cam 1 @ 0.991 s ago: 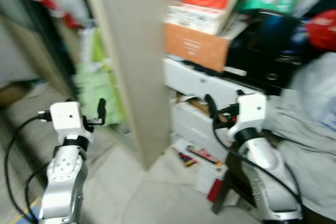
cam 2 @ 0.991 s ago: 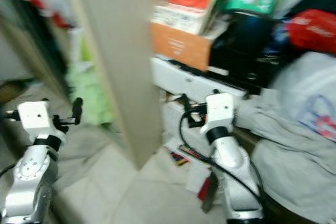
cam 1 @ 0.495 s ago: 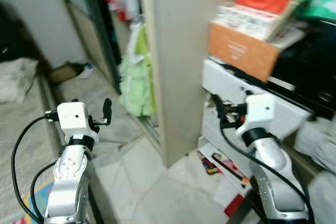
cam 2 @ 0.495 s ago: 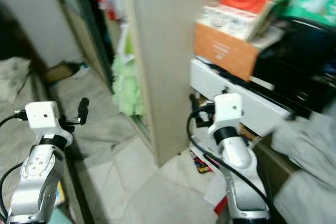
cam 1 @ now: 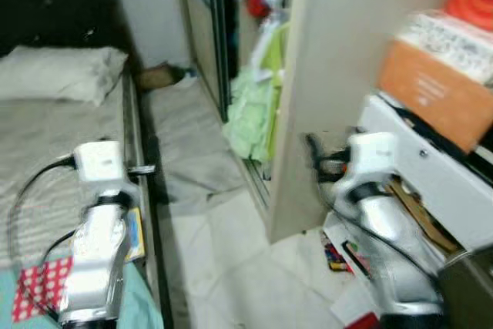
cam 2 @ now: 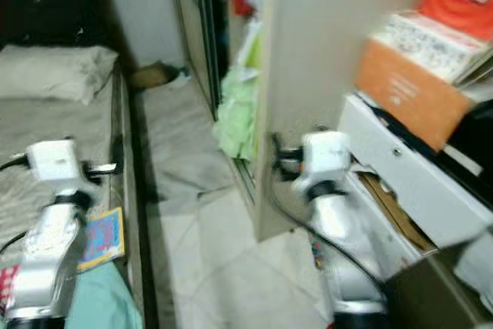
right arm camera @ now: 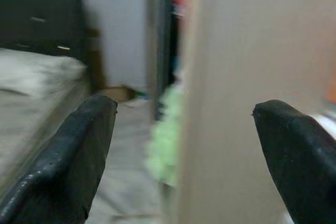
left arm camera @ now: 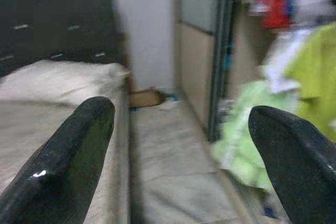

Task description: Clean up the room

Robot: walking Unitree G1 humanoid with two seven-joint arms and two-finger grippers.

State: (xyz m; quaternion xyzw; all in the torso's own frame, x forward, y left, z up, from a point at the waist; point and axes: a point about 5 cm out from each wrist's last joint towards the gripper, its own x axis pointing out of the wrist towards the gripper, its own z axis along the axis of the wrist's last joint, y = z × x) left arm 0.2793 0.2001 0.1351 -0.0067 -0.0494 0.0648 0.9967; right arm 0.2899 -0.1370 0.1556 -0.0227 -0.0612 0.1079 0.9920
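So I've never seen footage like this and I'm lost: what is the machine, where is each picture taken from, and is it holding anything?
It is a walking humanoid robot in a bedroom. The two wide, blurry pictures come from cameras on its head, looking down at its own silver arms. The left gripper hangs near the bed, the right gripper by a beige wardrobe panel. The other two pictures come from wrist cameras, looking out between each gripper's black fingers. Both grippers are open and hold nothing. On the floor lies a grey cloth, and green clothes hang in the open wardrobe; a pillow rests on the bed, and an orange box sits on white drawers.
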